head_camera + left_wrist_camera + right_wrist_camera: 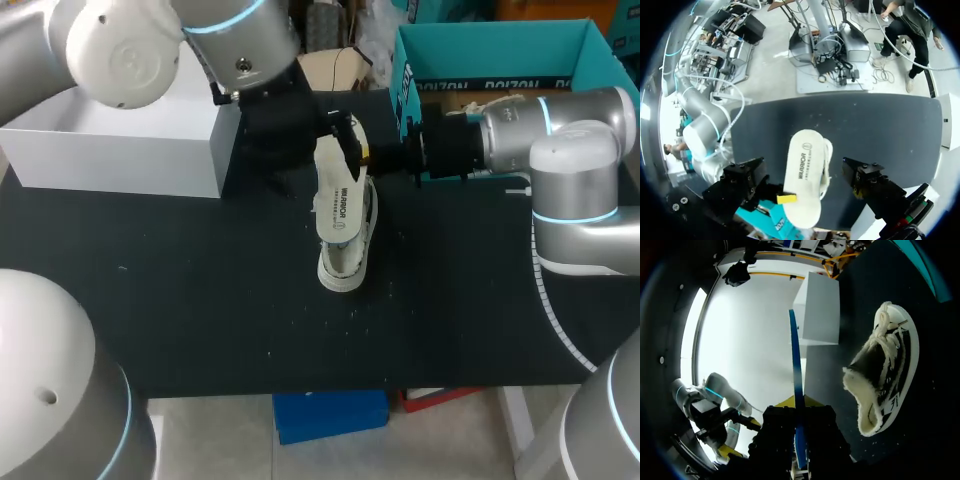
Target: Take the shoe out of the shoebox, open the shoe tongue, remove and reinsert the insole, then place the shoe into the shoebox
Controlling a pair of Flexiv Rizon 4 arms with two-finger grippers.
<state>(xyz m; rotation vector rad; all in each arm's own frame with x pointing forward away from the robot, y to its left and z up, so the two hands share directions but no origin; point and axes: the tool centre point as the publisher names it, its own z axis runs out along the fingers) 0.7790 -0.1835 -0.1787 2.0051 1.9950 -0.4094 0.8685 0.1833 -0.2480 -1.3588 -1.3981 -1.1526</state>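
Insole (340,198) pinched at one end in right gripper (798,407) fingers, long axis roughly parallel to shoe (345,262) on worktop (200,300) just below; left gripper (805,181) fingers spread wide, still above it, holding nothing.

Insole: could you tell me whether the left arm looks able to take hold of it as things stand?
Not yet. The left tool is open but still short of the insole, with nothing in between, and the right tool grips only one end of it.
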